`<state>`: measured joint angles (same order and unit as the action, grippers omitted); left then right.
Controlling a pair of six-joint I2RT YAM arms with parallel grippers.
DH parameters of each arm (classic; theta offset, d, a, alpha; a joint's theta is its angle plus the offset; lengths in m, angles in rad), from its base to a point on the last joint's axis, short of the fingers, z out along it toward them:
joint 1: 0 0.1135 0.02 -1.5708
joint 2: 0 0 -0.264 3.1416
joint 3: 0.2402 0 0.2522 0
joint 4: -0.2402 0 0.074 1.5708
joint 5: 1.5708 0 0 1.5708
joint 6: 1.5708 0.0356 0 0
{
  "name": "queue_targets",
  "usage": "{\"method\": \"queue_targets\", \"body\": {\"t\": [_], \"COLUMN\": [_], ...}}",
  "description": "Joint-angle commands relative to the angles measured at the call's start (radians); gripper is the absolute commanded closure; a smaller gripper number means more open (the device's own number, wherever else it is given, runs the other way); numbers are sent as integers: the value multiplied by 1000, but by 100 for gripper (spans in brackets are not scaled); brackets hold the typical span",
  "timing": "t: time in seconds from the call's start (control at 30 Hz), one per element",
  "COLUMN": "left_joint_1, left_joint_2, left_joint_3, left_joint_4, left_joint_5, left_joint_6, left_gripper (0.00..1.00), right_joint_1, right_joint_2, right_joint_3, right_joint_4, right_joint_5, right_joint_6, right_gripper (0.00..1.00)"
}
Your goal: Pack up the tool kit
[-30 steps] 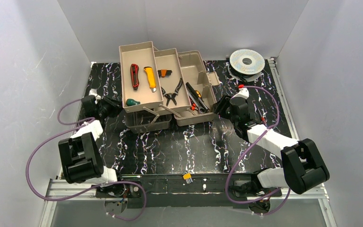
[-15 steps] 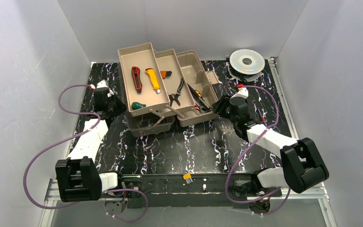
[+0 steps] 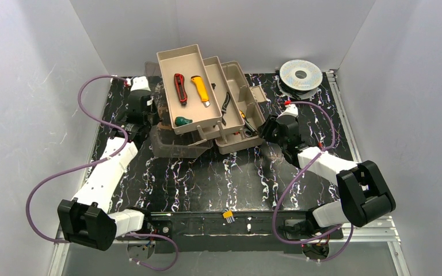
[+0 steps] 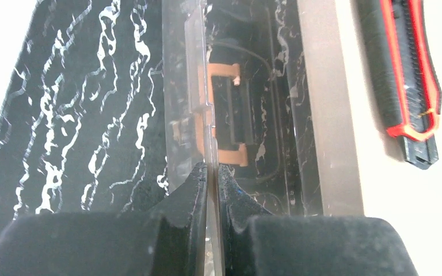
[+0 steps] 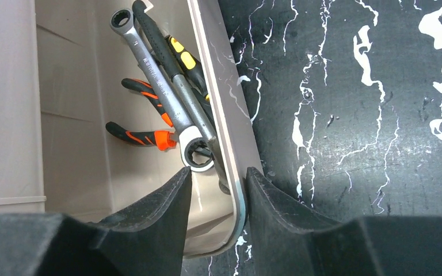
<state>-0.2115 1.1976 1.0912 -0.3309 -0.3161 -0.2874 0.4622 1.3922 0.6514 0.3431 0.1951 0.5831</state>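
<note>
The tan toolbox (image 3: 243,86) stands at the back centre, its fold-out trays (image 3: 190,115) partly stacked over the body. The top tray holds a red knife (image 3: 179,88), a yellow knife (image 3: 200,89) and a green-handled tool (image 3: 181,121). My left gripper (image 3: 144,112) is shut on the edge of the smoky lid (image 4: 184,86), which stands on edge left of the box. My right gripper (image 5: 218,178) is open and straddles the toolbox's right wall (image 5: 224,132): the outer finger touches it, the inner one stands apart. Wrenches (image 5: 155,75) and orange-handled pliers (image 5: 144,138) lie inside.
A round silver wire spool (image 3: 301,75) sits at the back right corner. A small yellow part (image 3: 228,216) lies at the table's near edge between the arm bases. Grey walls close in the black marbled table (image 3: 218,178) on three sides.
My left arm has swung toward the back with the lid, lifting it. The trays have folded partway to the right over the box. The right jaws have narrowed round the wall.
</note>
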Motion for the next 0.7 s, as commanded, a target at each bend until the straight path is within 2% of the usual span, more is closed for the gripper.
{"method": "queue_targets", "body": {"t": [0.0,0.2,0.43,0.67], "left_joint_1": [-97,-253,-401,-546], "left_joint_2": [-15,68,187,344], "left_joint_3": [132,251,374,443], "left_joint_4": [48,56,89,161], "left_joint_5": [-188,-346,-481,-601], "left_joint_6": [155,318,483,604], "left_gripper": [100,100,100,100], "right_joint_1": [19,41,69,68], "right_joint_2": [-1,6,-27,-65], "right_joint_3": [39,22,-21,-18], "right_joint_4": [22,101,175,106], "right_joint_5": [-71,-184,-186,-2], "right_joint_6": [-59,-113,-155,-123], "right_gripper": [55,56,51,37]}}
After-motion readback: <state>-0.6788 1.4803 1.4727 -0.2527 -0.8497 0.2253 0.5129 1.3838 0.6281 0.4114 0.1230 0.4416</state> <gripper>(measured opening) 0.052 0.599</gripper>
